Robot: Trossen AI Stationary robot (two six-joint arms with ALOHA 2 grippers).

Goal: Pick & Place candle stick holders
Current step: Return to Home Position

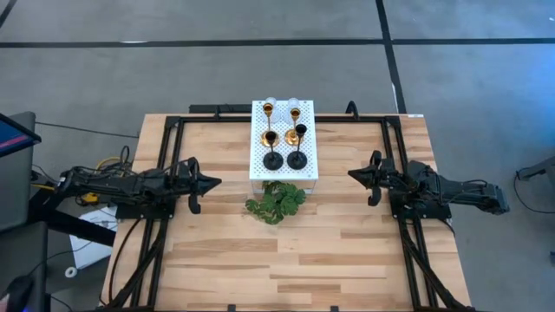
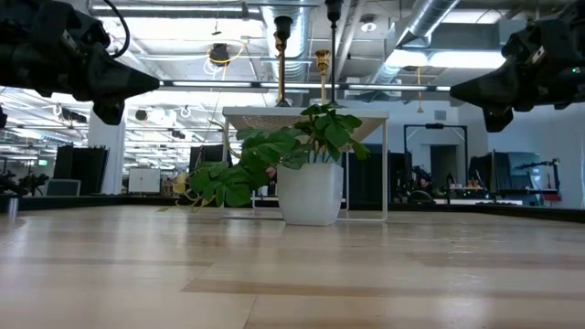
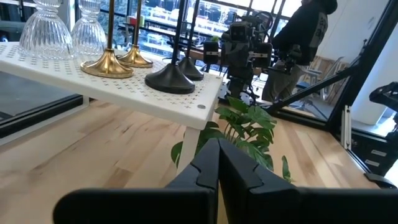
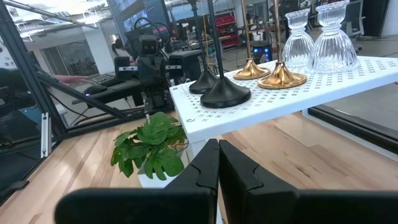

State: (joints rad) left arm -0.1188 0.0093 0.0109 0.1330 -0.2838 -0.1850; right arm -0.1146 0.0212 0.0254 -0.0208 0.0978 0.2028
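Left jaws: pressed together, holding nothing, above the desk's (image 1: 347, 251) left side, pointing at the shelf (image 1: 257, 147).
Right jaws: pressed together, empty, above the desk's right side, pointing at the shelf.
Holders (image 1: 297, 160): all six upright on the white shelf, stems vertical.
Rows: glass pair (image 4: 336, 50) at the far edge, gold pair (image 4: 281, 78) in the middle, black pair (image 4: 224, 93) nearest.

A potted plant (image 2: 309, 187) stood on the bench (image 2: 292, 274) before a white shelf (image 2: 265, 113) bearing thin-stemmed holders (image 2: 322, 75). The left hand (image 2: 137, 87) and right hand (image 2: 475, 91) hung high at either side.
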